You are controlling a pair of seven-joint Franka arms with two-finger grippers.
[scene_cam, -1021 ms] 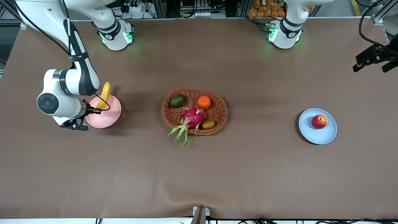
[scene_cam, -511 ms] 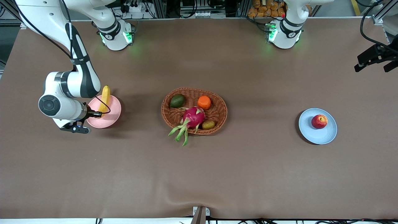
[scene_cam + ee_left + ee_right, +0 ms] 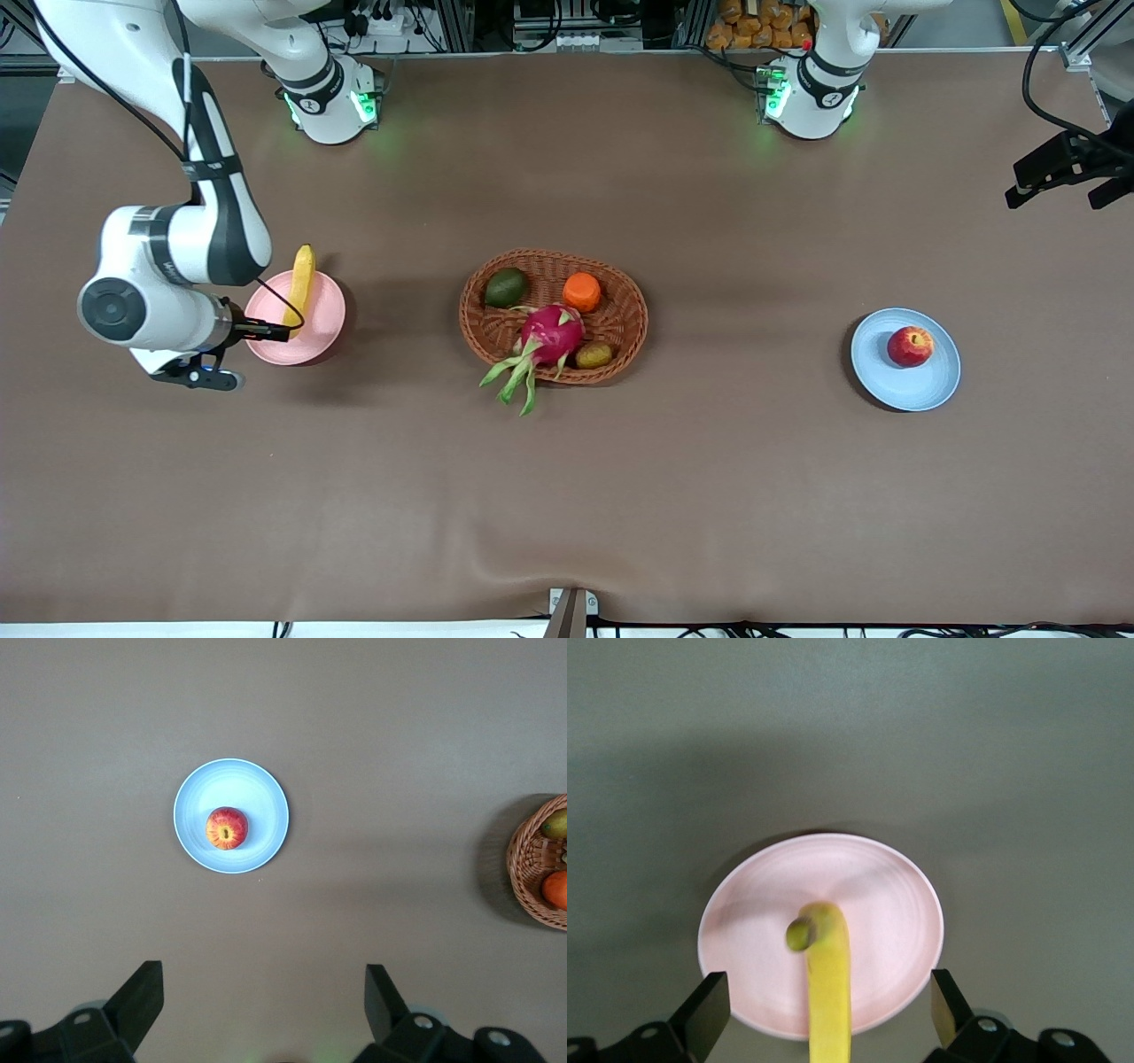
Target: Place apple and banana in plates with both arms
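The banana [image 3: 299, 285] lies on the pink plate [image 3: 319, 332], with one end over the plate's farther rim. In the right wrist view the banana [image 3: 829, 992] runs across the pink plate [image 3: 895, 904]. My right gripper [image 3: 188, 363] is up over the plate's edge at the right arm's end of the table. It is open [image 3: 830, 997], with its fingers wide on either side of the banana and not touching it. The apple [image 3: 910, 346] sits on the blue plate [image 3: 921, 390]. My left gripper [image 3: 1063, 168] [image 3: 263, 992] is open and empty, high over the table near the apple [image 3: 227, 828] on the blue plate [image 3: 261, 788].
A brown wicker basket [image 3: 629, 306] in the middle of the table holds a magenta dragon fruit [image 3: 549, 337], an orange fruit [image 3: 581, 291], a green fruit [image 3: 506, 287] and a small brownish one [image 3: 594, 355]. Bare brown table lies between the basket and each plate.
My right arm has drawn away from the pink plate toward its end of the table. The banana has settled lower onto the plate. The left arm has barely moved.
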